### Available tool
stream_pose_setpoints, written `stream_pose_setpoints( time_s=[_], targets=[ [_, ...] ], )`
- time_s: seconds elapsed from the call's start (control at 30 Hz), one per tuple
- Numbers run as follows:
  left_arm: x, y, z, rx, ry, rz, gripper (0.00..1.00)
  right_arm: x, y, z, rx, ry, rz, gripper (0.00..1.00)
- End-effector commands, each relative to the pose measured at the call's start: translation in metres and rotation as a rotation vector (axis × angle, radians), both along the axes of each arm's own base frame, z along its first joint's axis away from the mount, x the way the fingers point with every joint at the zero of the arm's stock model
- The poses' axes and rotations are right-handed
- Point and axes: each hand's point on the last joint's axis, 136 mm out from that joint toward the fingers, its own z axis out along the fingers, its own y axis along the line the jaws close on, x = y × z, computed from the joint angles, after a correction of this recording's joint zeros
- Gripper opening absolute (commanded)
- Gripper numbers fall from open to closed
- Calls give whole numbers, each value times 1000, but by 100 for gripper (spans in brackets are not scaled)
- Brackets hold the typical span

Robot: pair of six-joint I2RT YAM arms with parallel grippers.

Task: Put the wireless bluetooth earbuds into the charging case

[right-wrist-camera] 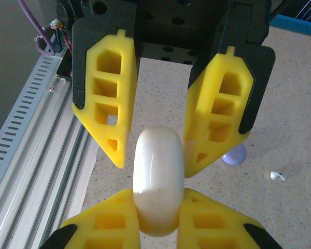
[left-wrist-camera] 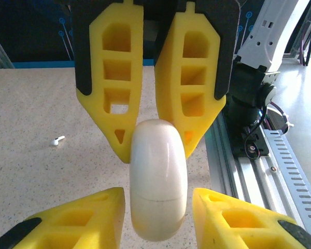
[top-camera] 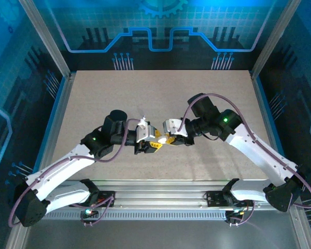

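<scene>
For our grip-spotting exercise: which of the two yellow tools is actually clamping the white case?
The right tool: its fingers press the white case on both sides. The left tool stands off the case, with gaps showing beside both fingers.

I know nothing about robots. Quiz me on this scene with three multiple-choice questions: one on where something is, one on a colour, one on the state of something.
1. Where is the small white earbud?
A. Inside the case
B. Lying on the table
C. Pinched in a gripper

2. What colour are the fingers of the grippers?
A. Red
B. Green
C. Yellow

3. What is the right gripper doing?
A. Clamped shut on the white charging case
B. Wide open, holding nothing
C. Shut on an earbud

Answers:
1 B: the left wrist view shows it loose on the speckled top.
2 C: all four fingers are bright yellow.
3 A: its own camera shows both fingers pressed against the case.
</scene>
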Motion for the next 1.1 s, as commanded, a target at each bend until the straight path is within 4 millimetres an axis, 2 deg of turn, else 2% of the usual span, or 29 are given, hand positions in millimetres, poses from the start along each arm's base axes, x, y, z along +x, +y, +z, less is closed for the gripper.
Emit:
stream_pose_setpoints(
  time_s=[0.0, 0.37, 0.57, 0.8, 0.87, 1.07],
  targets=[
    [1, -4, 8, -16, -12, -3, 41, -7, 8, 15, 47, -15, 45, 13],
    [1, -5, 10, -25, -9, -5, 38, -9, 9, 18, 59, -16, 51, 14],
    [-1, -5, 12, -29, -10, -12, 29, -10, 11, 19, 65, -13, 57, 14],
    [-2, -5, 16, -39, -9, -14, 27, -10, 12, 14, 56, -4, 54, 14],
    [-2, -5, 15, -39, -7, -16, 23, -10, 12, 14, 57, -5, 54, 15],
    [1, -4, 15, -32, -19, 7, 16, -7, 15, 24, 107, -14, 30, 35]
  ],
)
